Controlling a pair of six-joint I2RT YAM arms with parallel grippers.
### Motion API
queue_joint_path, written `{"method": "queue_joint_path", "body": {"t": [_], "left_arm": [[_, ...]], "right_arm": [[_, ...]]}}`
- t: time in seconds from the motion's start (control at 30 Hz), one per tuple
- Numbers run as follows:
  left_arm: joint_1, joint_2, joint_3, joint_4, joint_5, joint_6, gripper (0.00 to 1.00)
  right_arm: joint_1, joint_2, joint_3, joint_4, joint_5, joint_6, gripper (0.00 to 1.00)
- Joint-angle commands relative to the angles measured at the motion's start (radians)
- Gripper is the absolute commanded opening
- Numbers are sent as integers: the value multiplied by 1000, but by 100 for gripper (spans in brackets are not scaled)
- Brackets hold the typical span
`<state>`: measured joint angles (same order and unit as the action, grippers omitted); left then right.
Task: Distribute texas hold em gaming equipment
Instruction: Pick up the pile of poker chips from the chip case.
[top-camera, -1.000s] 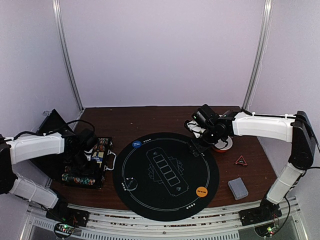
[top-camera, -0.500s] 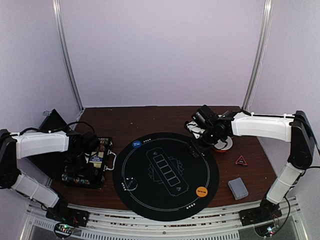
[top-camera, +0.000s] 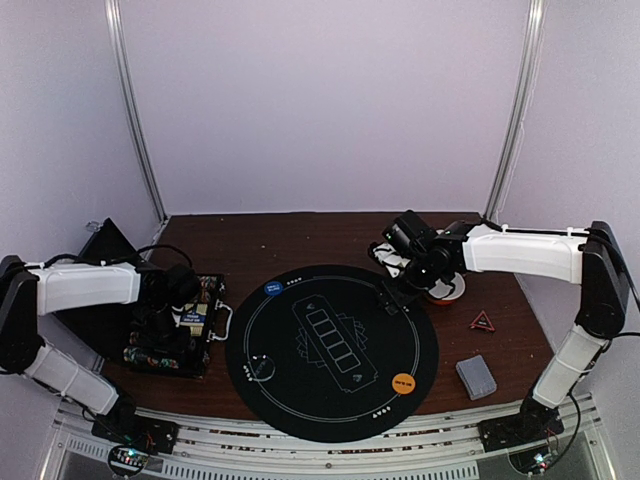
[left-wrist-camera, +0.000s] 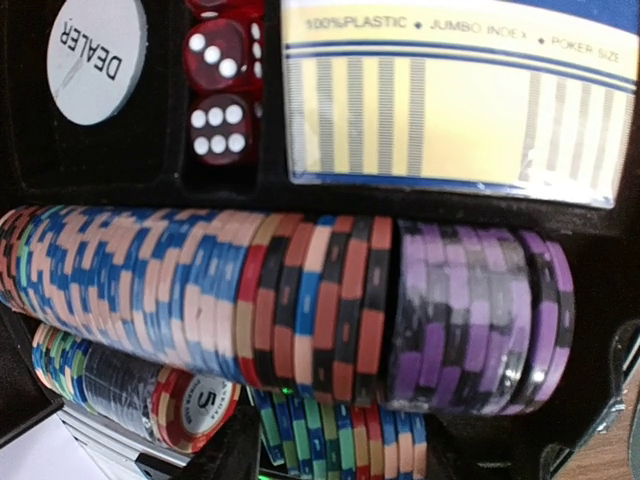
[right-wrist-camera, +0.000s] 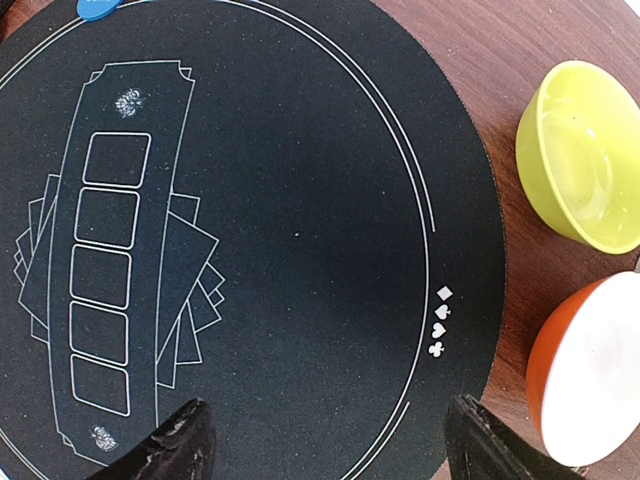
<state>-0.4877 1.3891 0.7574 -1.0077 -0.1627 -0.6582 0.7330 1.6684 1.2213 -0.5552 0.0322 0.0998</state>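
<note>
Right claw gapes empty above the mat; left claw, state not tellable, hangs over chip rows running left-right.

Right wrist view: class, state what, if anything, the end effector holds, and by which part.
Nothing: the right end effector hangs open above the black mat, nothing between its fingers.

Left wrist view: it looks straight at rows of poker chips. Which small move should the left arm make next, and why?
Probably ease the left gripper down onto the row of striped poker chips standing on edge in the black case and close on a few: the round black mat shows no such chips yet, and none looks gripped.
</note>
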Motion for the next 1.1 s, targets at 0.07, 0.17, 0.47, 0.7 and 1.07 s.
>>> {"method": "queue_joint_path", "body": {"t": [0.07,0.17,0.47,0.7,1.07], "left_arm": [[21,59,-2,41,27,38,52],[23,78,1,43,34,56,47],[25,-38,72,-7,41,39,0],[22,-163,236,-113,7,31,0],[-4,-230,385,129,221,3,0]], "right_arm": [[-7,-3,8,-27,3,-8,82],[-9,-5,9,-31,6,-8,82],[-11,-21,45,-56,14,-7,82],[-10,-46,74,-82,10,-9,82],[-9,-43,212,-138,6,-41,83]]}}
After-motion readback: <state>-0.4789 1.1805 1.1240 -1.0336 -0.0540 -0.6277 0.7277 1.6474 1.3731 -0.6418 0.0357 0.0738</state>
